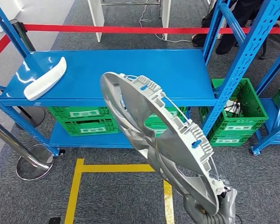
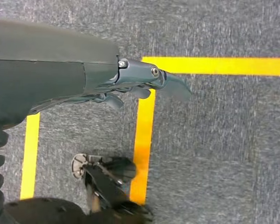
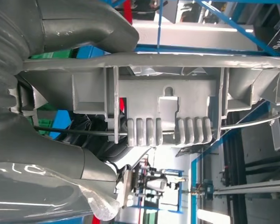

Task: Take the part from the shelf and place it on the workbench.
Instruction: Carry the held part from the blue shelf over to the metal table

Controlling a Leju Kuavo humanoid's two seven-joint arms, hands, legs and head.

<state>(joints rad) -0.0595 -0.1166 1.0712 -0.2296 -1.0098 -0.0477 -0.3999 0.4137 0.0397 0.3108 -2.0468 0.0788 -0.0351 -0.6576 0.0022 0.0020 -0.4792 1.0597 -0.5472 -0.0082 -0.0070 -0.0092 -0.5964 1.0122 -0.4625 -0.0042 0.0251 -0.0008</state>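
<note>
Right robot hand (image 1: 226, 205) has the part (image 1: 159, 135), a big grey round cover with a ribbed rim. Grip is at its near edge, low right in the head view; thumb (image 3: 86, 23) lies over one face and the fingers wrap the other, closed on the rim. From the grip the part runs up and away to my left, tilted, hanging in the air in front of the blue shelf (image 1: 96, 74), clear of it. A white curved piece (image 1: 45, 79) sits on the shelf's left end. No desk in sight, so I judge a turn comes next. Left robot hand (image 2: 145, 84) hangs over the carpet and a yellow floor line (image 2: 143, 140), holding nothing, fingers loosely apart.
</note>
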